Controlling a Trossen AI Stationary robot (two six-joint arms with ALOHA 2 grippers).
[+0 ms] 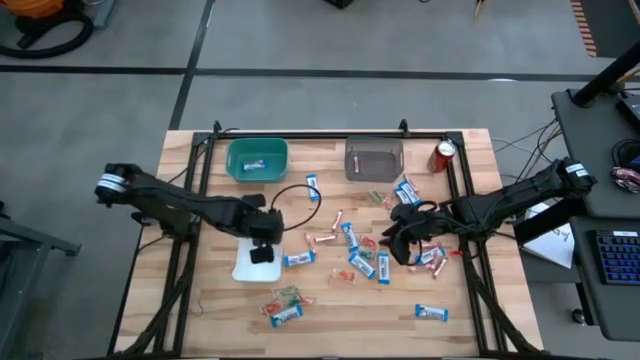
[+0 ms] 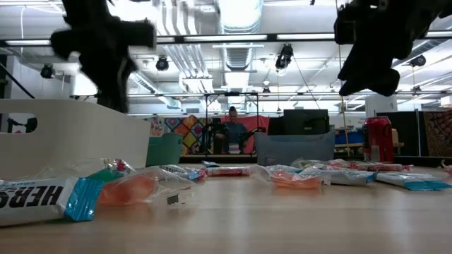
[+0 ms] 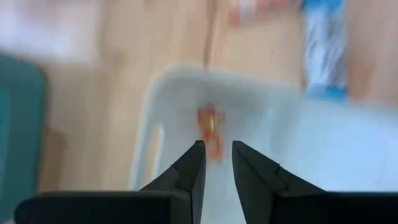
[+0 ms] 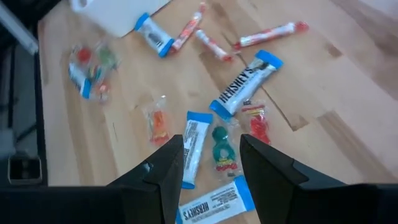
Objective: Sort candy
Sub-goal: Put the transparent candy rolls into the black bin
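The left gripper [image 1: 262, 243] is hovering over the white tray [image 1: 243, 266] at the table's left-centre with its jaws slightly parted and nothing between them — a small orange candy piece [image 3: 209, 126] is lying in the tray just beyond the fingertips. The right gripper [image 1: 397, 237] is hanging above the main scatter of candy [image 1: 360, 250] on the wooden table [image 1: 330, 310], fingers spread and empty, directly over a blue-and-white mini bar [image 4: 194, 148] and a green-and-red piece [image 4: 221, 151]. More sweets are lying across the centre and front of the table, with a teal bin [image 1: 256, 158], a grey bin [image 1: 373, 158] and a red can [image 1: 443, 156] standing along the far edge.
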